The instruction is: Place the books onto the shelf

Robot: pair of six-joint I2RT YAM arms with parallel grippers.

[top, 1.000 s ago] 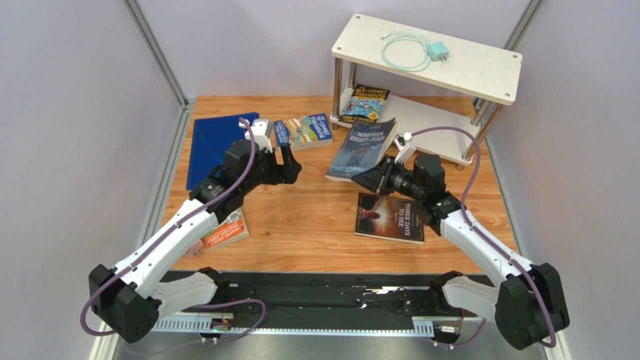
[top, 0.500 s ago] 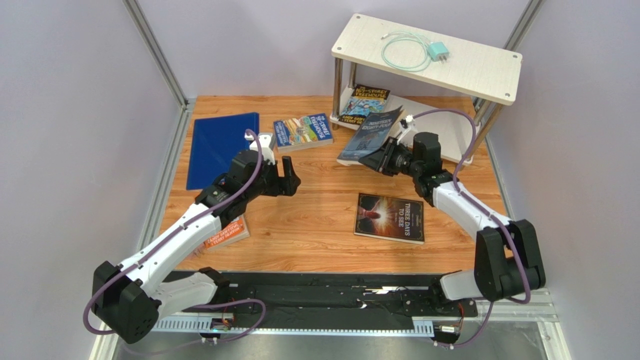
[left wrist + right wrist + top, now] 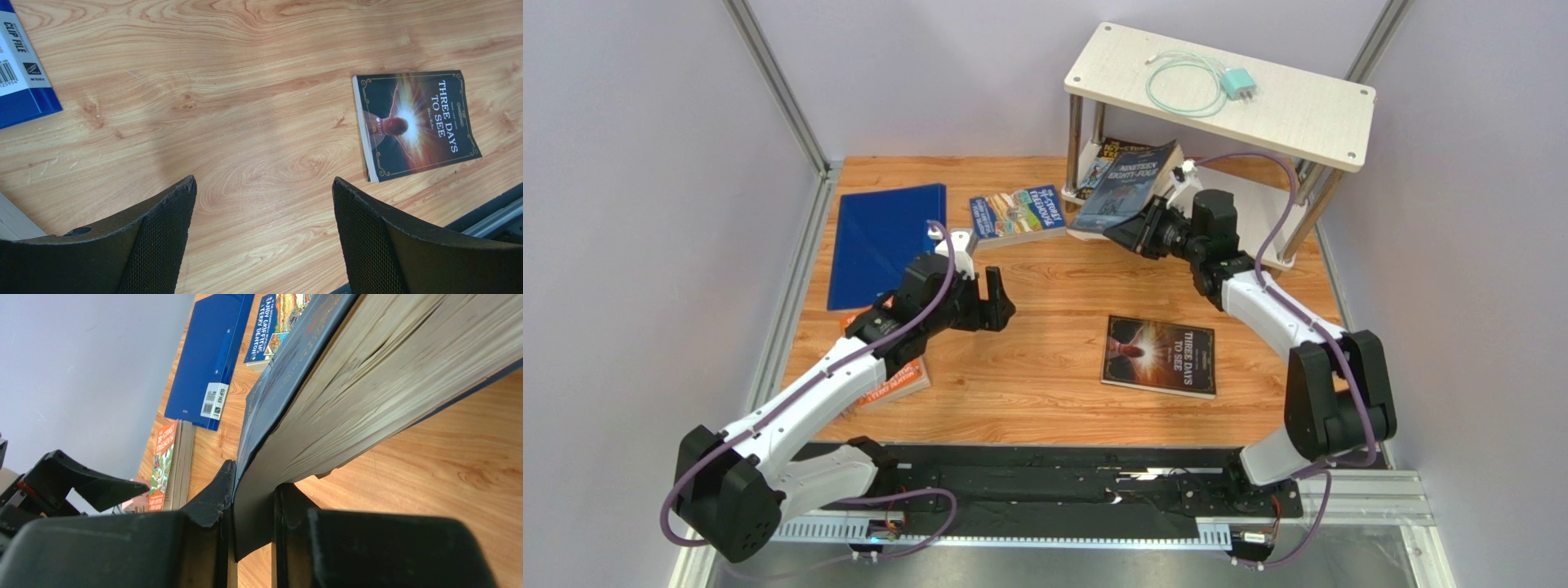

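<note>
Now my right tool (image 3: 1145, 229), clamped on Nineteen Eighty-Four (image 3: 1127, 184), has carried it up to the shelf (image 3: 1259, 104), at its lower board; my left tool (image 3: 263, 187) hangs open, pulled back. Wood-grain counter (image 3: 1051, 368), grey walls (image 3: 952, 74).

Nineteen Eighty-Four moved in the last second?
Yes. Nineteen Eighty-Four, pinched by the right gripper, went away from the arm bases toward the shelf, onto its lower tier.

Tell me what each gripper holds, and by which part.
The right gripper is shut on Nineteen Eighty-Four, pinching its near edge, covers and pages together. The left gripper is open and holds nothing.
</note>
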